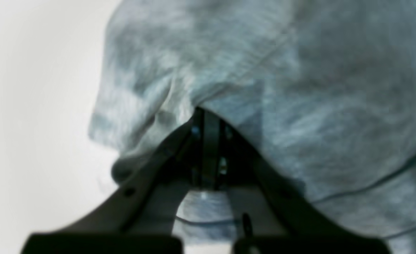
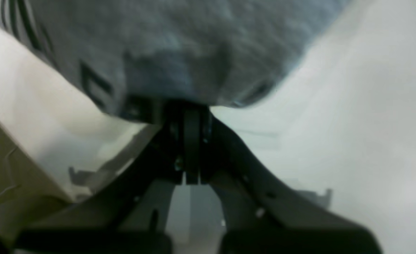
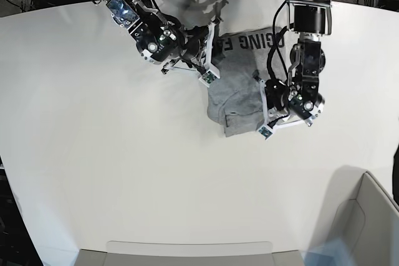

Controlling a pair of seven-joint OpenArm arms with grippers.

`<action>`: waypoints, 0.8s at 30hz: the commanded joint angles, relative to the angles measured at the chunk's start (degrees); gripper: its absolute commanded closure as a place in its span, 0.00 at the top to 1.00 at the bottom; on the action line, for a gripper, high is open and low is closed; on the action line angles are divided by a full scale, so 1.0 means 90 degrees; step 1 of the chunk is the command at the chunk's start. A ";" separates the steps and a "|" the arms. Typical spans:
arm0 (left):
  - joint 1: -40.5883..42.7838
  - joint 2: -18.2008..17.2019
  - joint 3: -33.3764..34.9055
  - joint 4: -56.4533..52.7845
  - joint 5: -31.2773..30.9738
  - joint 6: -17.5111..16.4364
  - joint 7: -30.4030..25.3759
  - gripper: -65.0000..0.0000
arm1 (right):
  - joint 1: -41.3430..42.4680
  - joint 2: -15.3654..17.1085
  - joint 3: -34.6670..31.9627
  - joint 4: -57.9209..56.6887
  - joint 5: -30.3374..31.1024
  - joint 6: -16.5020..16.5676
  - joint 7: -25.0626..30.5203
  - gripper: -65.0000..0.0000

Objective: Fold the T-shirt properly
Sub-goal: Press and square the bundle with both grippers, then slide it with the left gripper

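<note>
**Item: T-shirt, mid-fold, both arms engaged**

Location: the T-shirt [image 3: 240, 95] lies bunched on the white table [image 3: 93, 154], right of centre and toward the far edge, lettering showing along its far side.

Tools: left gripper [image 1: 209, 118] pinched on a raised ridge of grey cloth at the garment's near-right side; right gripper [image 2: 190, 109] clamped on a cloth edge at the far-left side, black lettering just beside it. Both jaws read as closed on fabric.

Step in hand (judged): carrying two held edges to form a fold; the garment is compact but rumpled, so well short of finished.

Next move calls for: both arms travelling together, cloth kept taut, laid flat before release.
</note>
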 commanded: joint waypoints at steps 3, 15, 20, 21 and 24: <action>-0.0411 -0.0032 -0.0052 0.0150 -0.0033 -0.0006 -0.0091 0.00 | -0.0211 -0.0024 0.0491 0.0771 0.0057 0.0018 0.0078 0.00; 0.0293 0.0954 -0.1282 0.2728 -0.0063 -0.0006 -0.0081 0.00 | -0.1315 -0.0044 0.3285 0.2441 0.0067 0.0028 0.0078 0.00; 0.1953 0.1257 -0.1146 0.3324 -0.0072 -0.0006 -0.1224 0.00 | -0.1666 -0.0005 0.3930 0.2431 0.0057 0.0067 0.0078 0.00; 0.2275 0.1345 -0.1146 0.3314 -0.0072 -0.0006 -0.1673 0.00 | -0.1754 -0.0005 0.3998 0.2431 0.0057 0.0067 0.0078 0.00; 0.2920 0.1619 -0.1146 0.3266 -0.0043 -0.0006 -0.2552 0.00 | -0.1871 0.0044 0.4057 0.2431 0.0057 0.0067 0.0078 0.00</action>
